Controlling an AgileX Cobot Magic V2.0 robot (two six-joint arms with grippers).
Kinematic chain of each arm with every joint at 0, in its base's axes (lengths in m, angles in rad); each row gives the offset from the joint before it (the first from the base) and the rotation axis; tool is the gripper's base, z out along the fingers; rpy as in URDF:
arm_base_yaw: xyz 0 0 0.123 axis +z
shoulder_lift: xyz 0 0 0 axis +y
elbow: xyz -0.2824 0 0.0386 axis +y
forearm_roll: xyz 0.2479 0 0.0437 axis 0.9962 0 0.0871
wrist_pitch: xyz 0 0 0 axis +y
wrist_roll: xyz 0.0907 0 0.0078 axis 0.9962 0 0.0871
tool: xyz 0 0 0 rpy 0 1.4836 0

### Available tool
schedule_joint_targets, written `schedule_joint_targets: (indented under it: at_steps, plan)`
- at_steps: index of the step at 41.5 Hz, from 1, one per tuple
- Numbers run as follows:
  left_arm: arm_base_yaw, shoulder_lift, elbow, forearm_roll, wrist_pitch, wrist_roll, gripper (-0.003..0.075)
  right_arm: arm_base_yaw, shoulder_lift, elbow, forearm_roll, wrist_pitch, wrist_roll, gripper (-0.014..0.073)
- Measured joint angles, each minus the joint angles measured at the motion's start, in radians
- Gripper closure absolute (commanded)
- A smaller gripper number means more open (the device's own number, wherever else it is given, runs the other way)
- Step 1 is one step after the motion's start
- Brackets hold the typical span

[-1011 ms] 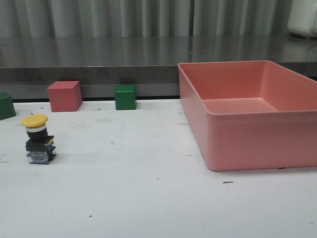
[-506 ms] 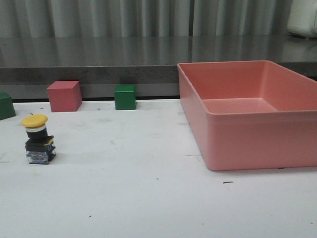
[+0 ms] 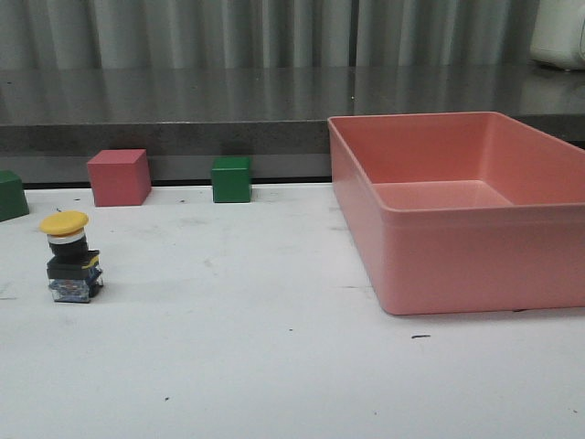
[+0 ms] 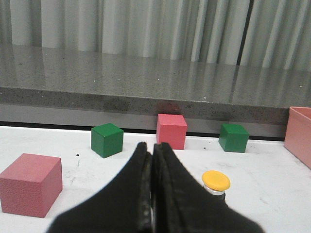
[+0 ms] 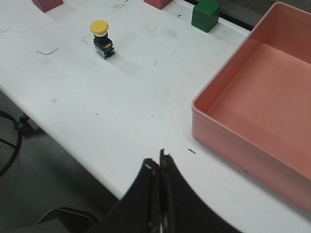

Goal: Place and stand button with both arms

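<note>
A: Where is the button (image 3: 71, 257) relative to each end effector?

B: It stands upright on the white bench (image 3: 274, 366), yellow cap on top, untouched. Seen from the left wrist, it sits just beyond the left end effector (image 4: 153, 145) and slightly to one side of it, its base partly hidden behind the dark fingers (image 4: 170, 194). From the right end effector (image 5: 158, 165) it is well apart, far across the bench.

A: And their state?

B: Both are clenched on nothing; the finger pairs press together with only a thin seam between them.

A: What else lies around?

B: Ahead of the left end effector are a green cube (image 4: 107, 140), a pink cube (image 4: 171, 131) and another green cube (image 4: 233, 137); a larger pink cube (image 4: 30, 183) sits near its side. The pink bin (image 5: 262, 111) lies just ahead of the right end effector.
</note>
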Motion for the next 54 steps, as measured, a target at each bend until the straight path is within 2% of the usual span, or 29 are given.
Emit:
schedule_joint_targets:
  at_steps: [11,17,24,30,34,42,54]
  plan:
    - [0.000,0.000,0.000,0.000,-0.002,0.000,0.0740,-0.029,-0.023,0.036,-0.022,-0.032,0.000,0.0662]
    - [0.000,0.000,0.000,0.000,-0.002,0.000,0.0740,-0.188,-0.120,0.180,-0.038,-0.186,0.000,0.0662]
    - [0.000,0.000,0.000,0.000,-0.002,0.000,0.0740,-0.404,-0.324,0.455,-0.043,-0.465,0.000,0.0662]
    - [0.000,0.000,0.000,0.000,-0.002,0.000,0.0740,-0.525,-0.519,0.675,-0.045,-0.668,0.000,0.0662]
    - [0.000,0.000,0.000,0.000,-0.002,0.000,0.0740,-0.587,-0.610,0.774,-0.038,-0.746,0.000,0.0662]
    - [0.000,0.000,0.000,0.000,-0.002,0.000,0.0740,-0.658,-0.664,0.885,-0.031,-0.815,0.000,0.0662]
    - [0.000,0.000,0.000,0.000,-0.002,0.000,0.0740,-0.677,-0.664,0.895,-0.031,-0.834,0.000,0.0662]
